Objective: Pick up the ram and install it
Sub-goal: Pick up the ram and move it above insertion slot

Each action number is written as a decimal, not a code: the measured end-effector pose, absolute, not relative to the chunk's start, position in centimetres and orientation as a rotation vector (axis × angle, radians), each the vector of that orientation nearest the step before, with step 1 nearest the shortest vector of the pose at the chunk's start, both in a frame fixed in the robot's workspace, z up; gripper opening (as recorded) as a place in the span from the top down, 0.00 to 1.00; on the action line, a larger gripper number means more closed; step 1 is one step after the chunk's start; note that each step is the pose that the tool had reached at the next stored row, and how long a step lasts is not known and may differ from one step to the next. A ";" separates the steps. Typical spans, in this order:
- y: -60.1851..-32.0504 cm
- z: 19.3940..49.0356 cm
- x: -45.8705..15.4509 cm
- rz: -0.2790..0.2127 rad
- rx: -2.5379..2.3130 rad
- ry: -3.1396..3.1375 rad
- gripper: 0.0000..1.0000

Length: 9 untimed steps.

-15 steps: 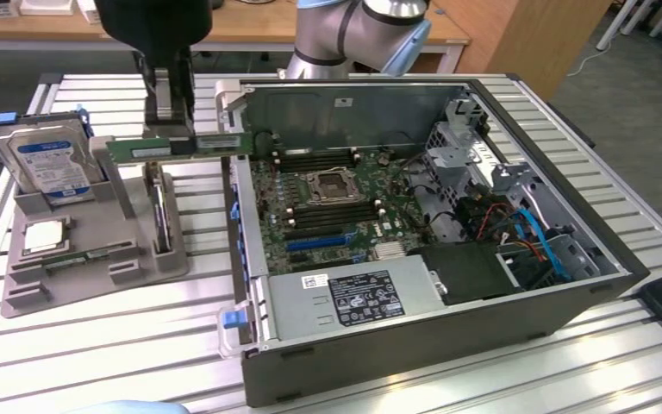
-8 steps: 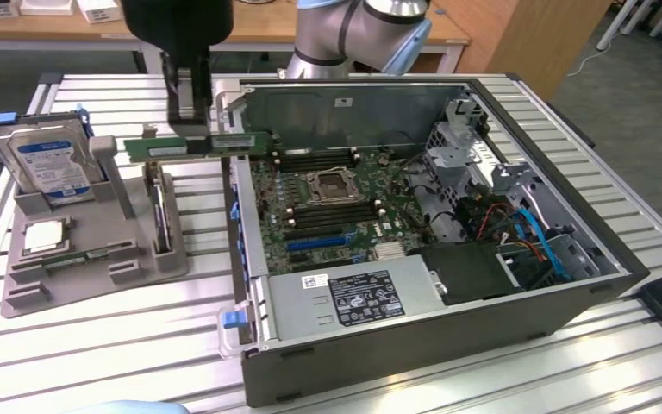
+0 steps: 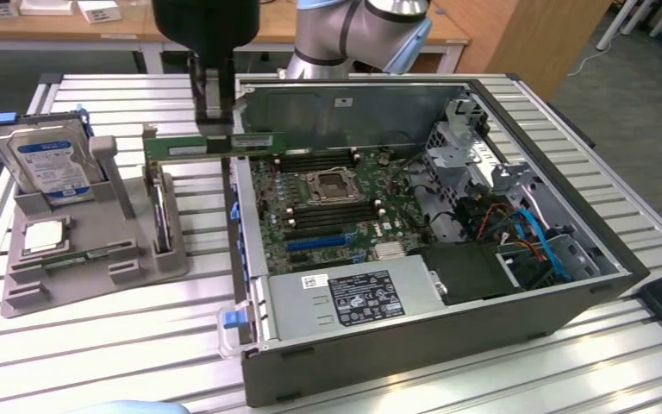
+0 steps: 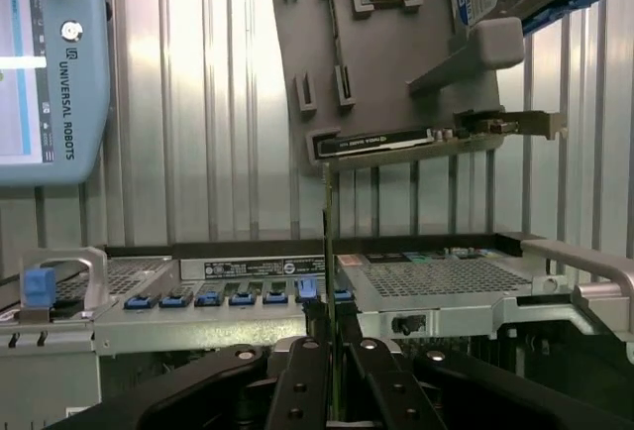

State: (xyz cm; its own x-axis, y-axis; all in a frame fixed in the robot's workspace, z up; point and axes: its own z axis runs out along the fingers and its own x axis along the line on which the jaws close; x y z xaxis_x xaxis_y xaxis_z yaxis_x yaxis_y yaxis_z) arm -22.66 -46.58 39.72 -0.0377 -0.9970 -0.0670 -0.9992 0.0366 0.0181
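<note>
Exterior view: pinching the ram (image 3: 176, 148) near its middle with the gripper (image 3: 216, 126), jaws narrow and closed on the thin green board. Holding it level and on edge in the air, crossing over the wall of the open case (image 3: 423, 345) on the exterior view's left, one end toward the grey holder (image 3: 90, 289), the other over the motherboard (image 3: 343, 216). Not yet seated in any slot. Standing in the holder, well apart from the ram: hard drive (image 3: 49, 164) upright at the far end, CPU (image 3: 46, 235) lying flat just nearer. Resting on the slatted metal desk (image 3: 101, 354), both holder and case. Wrist view: showing the ram edge-on, a thin line rising from between the black fingers (image 4: 297, 380), with the case's rim and a row of blue clips (image 4: 208, 298) beyond, plus a teach pendant (image 4: 50, 83) lying on the desk.
</note>
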 end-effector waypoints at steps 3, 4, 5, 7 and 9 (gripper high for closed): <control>-46.6 39.7 -22.1 0.094 -2.154 2.236 0.86; -46.6 39.7 -21.9 0.094 -2.155 2.237 0.86; -46.6 39.7 -21.8 0.095 -2.155 2.237 0.86; -46.7 39.7 -21.6 0.095 -2.155 2.237 0.86; -46.8 39.7 -21.4 0.095 -2.155 2.237 0.86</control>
State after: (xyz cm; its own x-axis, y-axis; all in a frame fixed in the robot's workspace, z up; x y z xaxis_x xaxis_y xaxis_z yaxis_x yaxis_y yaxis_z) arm -21.39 -46.76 39.70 -0.0379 -0.9970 -0.0669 -0.9991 0.0366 0.0206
